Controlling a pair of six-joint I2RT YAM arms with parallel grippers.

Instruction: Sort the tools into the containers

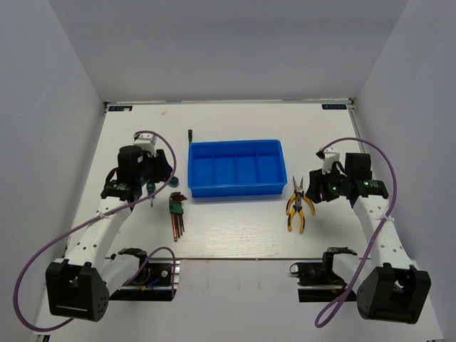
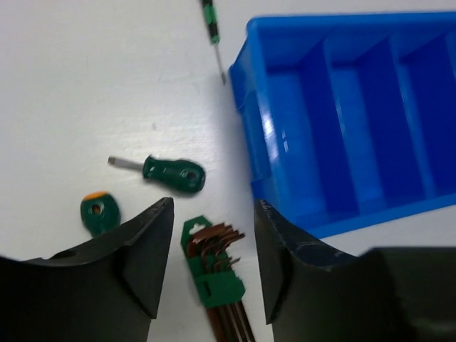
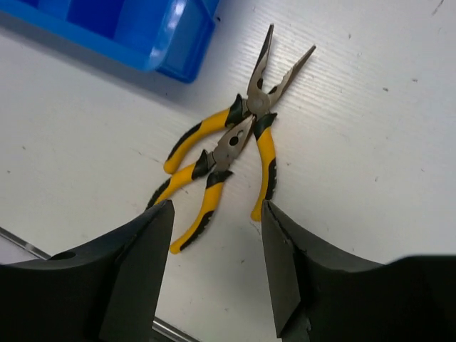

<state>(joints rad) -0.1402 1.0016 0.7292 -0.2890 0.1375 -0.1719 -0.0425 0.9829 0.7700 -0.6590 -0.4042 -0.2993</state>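
Observation:
The blue tray (image 1: 235, 187) with four empty compartments stands mid-table; it also shows in the left wrist view (image 2: 246, 68). Two yellow-and-black pliers (image 1: 299, 203) lie crossed right of it, under my open, empty right gripper (image 1: 318, 185); in the right wrist view the pliers (image 3: 260, 135) lie just beyond my gripper (image 3: 216, 214). The reddish hex keys (image 1: 177, 214) lie left of the tray's front. My left gripper (image 1: 161, 174) is open and empty above the hex keys (image 2: 214, 267) in the left wrist view (image 2: 214, 214). A green stubby screwdriver (image 2: 173, 174) lies just beyond. A thin dark driver (image 1: 190, 135) lies at the tray's far left corner.
A second green-handled piece with an orange spot (image 2: 98, 212) lies left of the stubby screwdriver. White walls enclose the table at the left, back and right. A corner of the tray (image 3: 178, 43) shows in the right wrist view. Arm bases and cables sit at the near edge.

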